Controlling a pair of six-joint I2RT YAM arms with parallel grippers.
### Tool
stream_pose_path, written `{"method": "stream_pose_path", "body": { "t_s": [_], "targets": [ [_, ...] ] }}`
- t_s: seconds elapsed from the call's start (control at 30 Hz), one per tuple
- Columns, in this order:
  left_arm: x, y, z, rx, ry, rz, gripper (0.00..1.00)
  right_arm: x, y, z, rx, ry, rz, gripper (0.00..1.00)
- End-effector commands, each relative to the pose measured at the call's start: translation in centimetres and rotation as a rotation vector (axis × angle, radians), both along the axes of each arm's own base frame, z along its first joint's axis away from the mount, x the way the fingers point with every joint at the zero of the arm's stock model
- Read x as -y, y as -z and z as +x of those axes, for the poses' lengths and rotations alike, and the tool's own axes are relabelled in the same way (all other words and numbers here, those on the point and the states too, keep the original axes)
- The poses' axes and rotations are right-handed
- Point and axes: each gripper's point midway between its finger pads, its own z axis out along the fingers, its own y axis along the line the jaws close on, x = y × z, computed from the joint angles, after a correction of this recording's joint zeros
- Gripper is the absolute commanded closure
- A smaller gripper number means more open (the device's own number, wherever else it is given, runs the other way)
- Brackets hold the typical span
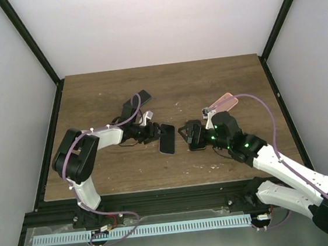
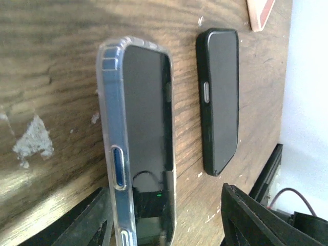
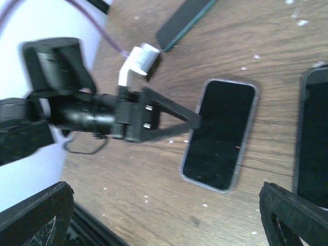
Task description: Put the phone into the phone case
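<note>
A dark phone in a clear case (image 1: 167, 138) lies flat mid-table; its screen faces up and it looks seated in the case. In the left wrist view it (image 2: 138, 138) lies between my left gripper's (image 2: 164, 190) half-open fingers, close to the left finger (image 2: 87, 225). The right wrist view shows the cased phone (image 3: 220, 133) with a left fingertip (image 3: 192, 119) at its edge. My left gripper (image 1: 153, 134) is just left of it. My right gripper (image 1: 187, 136) is open and empty just right of it, hovering (image 3: 165, 187) above the wood.
A second black phone or case (image 2: 220, 97) lies beside the cased one, partly under my right gripper (image 3: 313, 138). A pink case (image 1: 223, 101) lies behind the right arm. Another dark phone (image 1: 138, 102) lies behind the left arm. Black frame rails edge the table.
</note>
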Motion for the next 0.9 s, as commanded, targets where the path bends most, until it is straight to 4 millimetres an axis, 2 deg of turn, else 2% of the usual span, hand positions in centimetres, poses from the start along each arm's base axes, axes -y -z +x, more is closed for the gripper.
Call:
{"method": "stream_pose_path", "body": {
  "t_s": [0.0, 0.03, 0.17, 0.3, 0.43, 0.53, 0.63, 0.73, 0.87],
  "targets": [
    [-0.7, -2.7, 2.2, 0.114, -0.027, 0.080, 0.38, 1.5, 0.6, 1.5, 0.000, 0.096, -0.093, 0.00],
    [-1.1, -2.9, 2.7, 0.122, -0.042, 0.107, 0.34, 1.6, 0.6, 1.7, 0.001, 0.106, -0.098, 0.00],
    [-3.5, -4.3, 5.2, 0.170, -0.118, 0.168, 0.01, 2.1, 0.1, 2.3, 0.021, 0.145, -0.104, 0.00],
    [-7.0, -5.2, 8.3, 0.185, -0.223, 0.220, 0.00, 3.1, 0.3, 3.2, 0.030, 0.203, -0.130, 0.00],
    [-10.8, -5.8, 12.6, 0.223, -0.329, 0.304, 0.00, 3.8, 1.2, 4.3, 0.009, 0.232, -0.152, 0.00],
    [-12.8, -6.7, 15.5, 0.257, -0.362, 0.306, 0.02, 4.1, 1.9, 5.1, -0.012, 0.237, -0.165, 0.00],
    [-15.0, -6.8, 18.5, 0.326, -0.401, 0.399, 0.02, 4.2, 2.5, 5.5, -0.013, 0.232, -0.189, 0.00],
    [-16.1, -5.8, 20.8, 0.330, -0.387, 0.415, 0.03, 4.8, 3.3, 6.0, -0.031, 0.249, -0.223, 0.00],
    [-16.3, -4.1, 22.7, 0.314, -0.344, 0.430, 0.04, 5.4, 4.2, 6.4, -0.030, 0.261, -0.237, 0.00]
  ]
}}
